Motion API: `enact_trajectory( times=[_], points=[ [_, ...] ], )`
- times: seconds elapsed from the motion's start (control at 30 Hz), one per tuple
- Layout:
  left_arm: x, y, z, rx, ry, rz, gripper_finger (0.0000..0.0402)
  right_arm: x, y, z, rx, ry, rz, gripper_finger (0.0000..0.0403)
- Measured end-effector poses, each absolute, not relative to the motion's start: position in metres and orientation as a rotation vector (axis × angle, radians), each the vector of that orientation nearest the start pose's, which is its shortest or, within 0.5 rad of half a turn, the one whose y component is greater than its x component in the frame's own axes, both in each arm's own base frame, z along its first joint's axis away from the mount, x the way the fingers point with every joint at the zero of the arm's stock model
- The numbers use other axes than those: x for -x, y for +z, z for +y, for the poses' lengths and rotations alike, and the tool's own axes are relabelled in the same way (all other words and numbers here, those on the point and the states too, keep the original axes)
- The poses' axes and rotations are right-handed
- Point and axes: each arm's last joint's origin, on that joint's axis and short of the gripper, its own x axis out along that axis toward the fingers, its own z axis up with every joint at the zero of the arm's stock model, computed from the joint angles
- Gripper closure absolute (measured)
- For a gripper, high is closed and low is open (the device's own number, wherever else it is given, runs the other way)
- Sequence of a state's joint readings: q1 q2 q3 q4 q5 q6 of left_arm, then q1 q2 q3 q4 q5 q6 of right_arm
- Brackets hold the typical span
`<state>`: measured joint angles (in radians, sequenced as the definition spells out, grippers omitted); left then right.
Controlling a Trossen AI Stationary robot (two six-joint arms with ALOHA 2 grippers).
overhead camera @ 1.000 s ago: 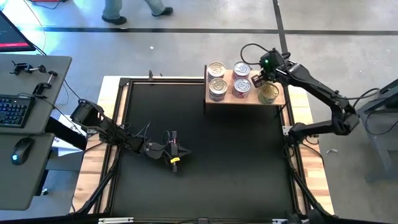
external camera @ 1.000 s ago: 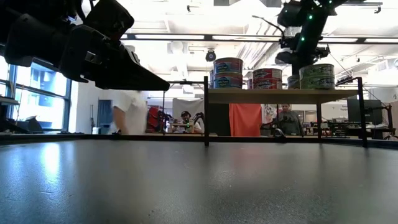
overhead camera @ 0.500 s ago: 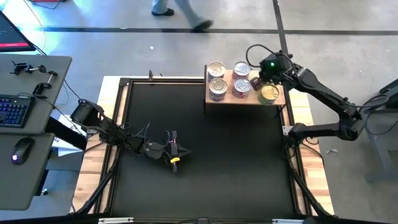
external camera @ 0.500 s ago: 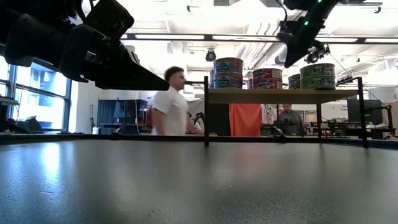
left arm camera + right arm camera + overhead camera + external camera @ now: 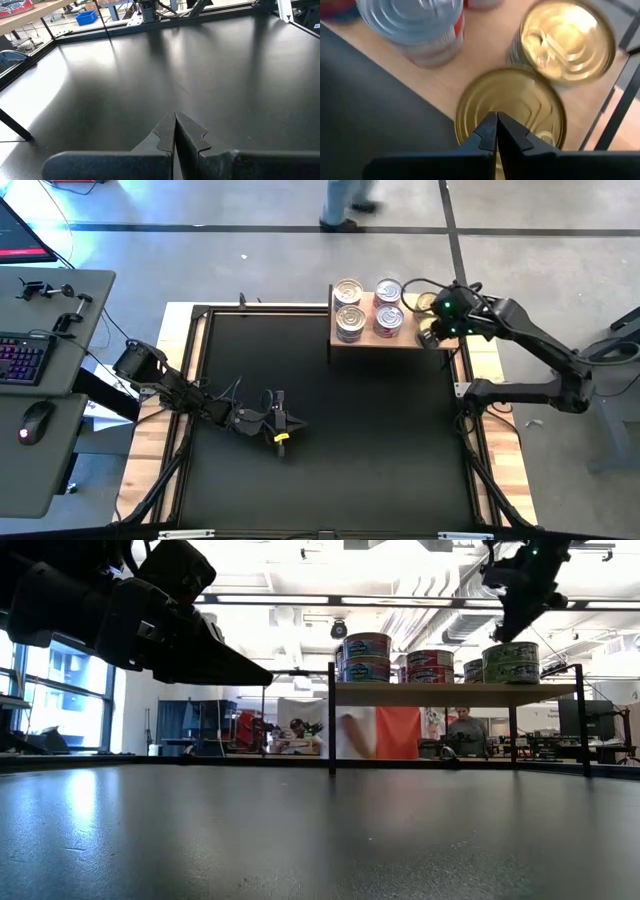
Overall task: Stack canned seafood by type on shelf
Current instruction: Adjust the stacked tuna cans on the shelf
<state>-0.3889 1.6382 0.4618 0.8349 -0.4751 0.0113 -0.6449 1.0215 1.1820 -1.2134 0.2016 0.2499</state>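
Observation:
The light-wood shelf [image 5: 367,332] stands at the table's far right corner, seen as a board on black legs in the low view [image 5: 450,693]. On it stand stacks of tins: silver-topped [image 5: 348,291] [image 5: 349,321], red-labelled [image 5: 388,291] [image 5: 388,320], and gold-topped [image 5: 424,302]. My right gripper [image 5: 440,328] is shut and hangs over the shelf's right end, its fingertips [image 5: 496,126] above the near gold tin [image 5: 512,107]; a second gold tin [image 5: 567,40] stands behind it. My left gripper [image 5: 281,436] is shut, low over the table's left middle [image 5: 175,125]. My right gripper points down at the lid of the near gold tin [image 5: 485,100], fingers shut, and stands close above that tin's stack [image 5: 510,662] in the low view. I cannot tell whether the fingertips touch the lid.
Bare black tabletop [image 5: 340,440] spreads between the two arms. A desk with keyboard and mouse [image 5: 25,360] stands left of the table. A person walks past the far side [image 5: 345,200]; people also show in the room behind [image 5: 462,730].
My right gripper has moved from the far middle of the shelf toward the table's right and near edges, rising a little, and now stands over the near gold tin. The tins have kept their places. A person has walked rightward beyond the table.

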Motion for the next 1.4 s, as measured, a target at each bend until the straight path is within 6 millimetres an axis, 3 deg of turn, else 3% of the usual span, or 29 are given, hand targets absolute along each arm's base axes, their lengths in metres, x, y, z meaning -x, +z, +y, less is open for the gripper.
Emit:
enact_trajectory(
  times=[0.23,1.13,1.4],
  points=[
    [-0.26,0.132,-0.092,-0.154,0.084,0.311,0.0401,-0.13,0.328,-0.105,-0.457,-0.904,1.018,0.0401],
    [-0.26,0.132,-0.092,-0.162,0.083,0.311,0.0401,-0.13,0.33,-0.111,-0.353,-0.945,1.011,0.0401],
    [-0.26,0.132,-0.092,-0.162,0.083,0.311,0.0401,-0.152,0.351,-0.11,-0.292,-0.882,0.787,0.0401]
  ],
)
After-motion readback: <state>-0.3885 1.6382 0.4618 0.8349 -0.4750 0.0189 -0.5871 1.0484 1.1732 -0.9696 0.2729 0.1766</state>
